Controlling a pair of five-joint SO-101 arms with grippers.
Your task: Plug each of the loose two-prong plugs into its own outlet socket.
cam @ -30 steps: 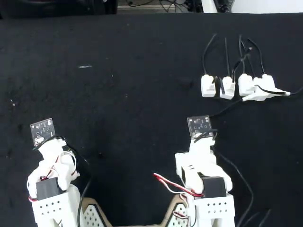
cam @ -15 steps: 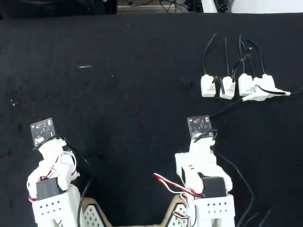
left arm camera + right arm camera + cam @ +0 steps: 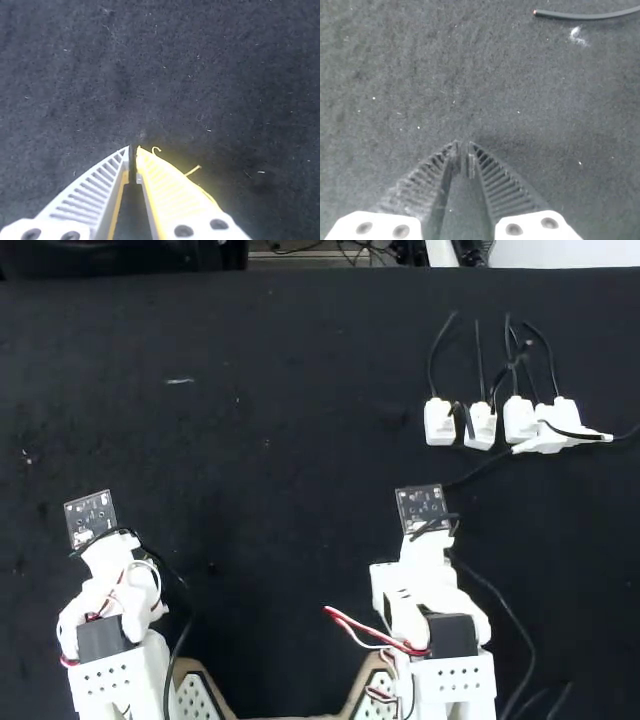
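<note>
Several white outlet sockets (image 3: 481, 424) stand in a row at the far right of the black cloth, each with a thin black cord (image 3: 437, 345) running away from the arms. A white two-prong plug (image 3: 545, 441) lies tilted against the rightmost socket (image 3: 565, 416). My left gripper (image 3: 134, 149) is shut with nothing in it, low over bare cloth. My right gripper (image 3: 462, 146) is also shut and empty, over bare cloth. The left arm (image 3: 105, 570) rests at the near left and the right arm (image 3: 425, 560) at the near centre-right, well short of the sockets.
A black cable (image 3: 585, 15) crosses the cloth beyond my right gripper, with a speck of white lint (image 3: 576, 33) beside it. Another black cable (image 3: 500, 600) runs along the right arm's side. A black cloth (image 3: 280, 390) covers the table.
</note>
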